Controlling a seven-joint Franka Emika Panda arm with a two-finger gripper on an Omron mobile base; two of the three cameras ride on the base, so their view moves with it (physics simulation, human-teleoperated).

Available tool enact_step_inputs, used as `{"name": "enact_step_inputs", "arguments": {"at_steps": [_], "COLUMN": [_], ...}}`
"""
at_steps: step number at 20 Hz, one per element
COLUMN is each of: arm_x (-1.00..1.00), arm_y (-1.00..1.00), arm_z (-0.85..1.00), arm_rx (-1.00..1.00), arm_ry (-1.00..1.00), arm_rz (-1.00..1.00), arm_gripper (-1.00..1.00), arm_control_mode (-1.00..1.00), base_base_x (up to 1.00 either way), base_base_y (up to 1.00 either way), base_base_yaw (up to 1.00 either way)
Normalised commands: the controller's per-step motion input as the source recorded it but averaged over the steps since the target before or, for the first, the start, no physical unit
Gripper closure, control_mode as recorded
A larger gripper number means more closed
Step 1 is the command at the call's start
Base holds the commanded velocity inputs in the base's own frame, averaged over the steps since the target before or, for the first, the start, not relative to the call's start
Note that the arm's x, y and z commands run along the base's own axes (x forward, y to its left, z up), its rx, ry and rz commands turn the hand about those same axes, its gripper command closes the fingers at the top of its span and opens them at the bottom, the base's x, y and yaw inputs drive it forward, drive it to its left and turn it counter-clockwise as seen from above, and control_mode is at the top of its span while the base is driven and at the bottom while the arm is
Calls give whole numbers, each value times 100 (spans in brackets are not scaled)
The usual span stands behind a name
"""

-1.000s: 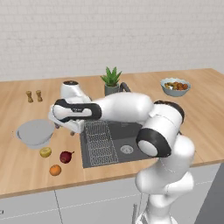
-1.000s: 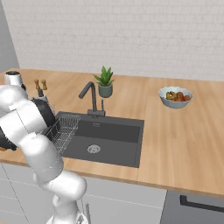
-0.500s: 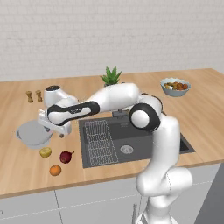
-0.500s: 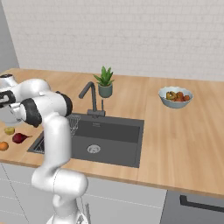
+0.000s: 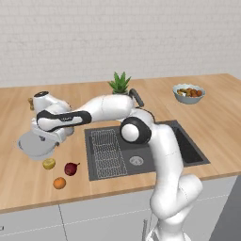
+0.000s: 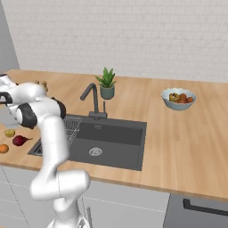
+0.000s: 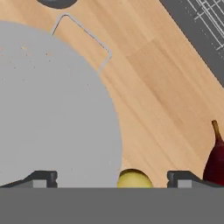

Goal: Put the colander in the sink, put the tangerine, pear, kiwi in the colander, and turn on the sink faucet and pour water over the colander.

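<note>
Arm reaches far left over the counter (image 5: 19, 183); gripper (image 7: 111, 177) hangs above the colander's (image 5: 34, 146) rim, jaws spread wide, nothing between them. Colander sits on the wood left of the sink (image 5: 188, 148) (wire handle toward the basin). Just beside it lie a yellow-green fruit (image 5: 48, 163), a dark red fruit (image 5: 70, 168) and the tangerine (image 5: 59, 183).

Colander (image 5: 34, 146): far side covered by the robot hand in left base view; in hand view cut by left edge, so full rim not seen. Yellow-green fruit (image 7: 134, 178) and dark red fruit (image 7: 216, 160): lower parts cut off at bottom of hand view. Wire rack (image 7: 210, 15): only a corner in frame. Contents of fruit bowl (image 6: 178, 99) too small to ID.
</note>
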Motion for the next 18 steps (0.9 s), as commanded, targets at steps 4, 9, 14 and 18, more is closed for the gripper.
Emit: {"name": "enact_step_inputs", "arguments": {"at_steps": [4,9,14,18], "arm_x": [11,2,2,3], "arm_y": [1,-8,-6,-2], "arm_z": [-33,-42,-34,-33], "arm_rx": [0,0,0,0], "arm_ry": [1,3,0,0], "arm_rz": [0,0,0,0], "arm_gripper": [-100,-100,-100,-100], "arm_control_mode": [-100,-100,-100,-100], "base_base_x": [0,0,0,0], "base_base_y": [0,0,0,0], "base_base_yaw": [0,0,0,0]}}
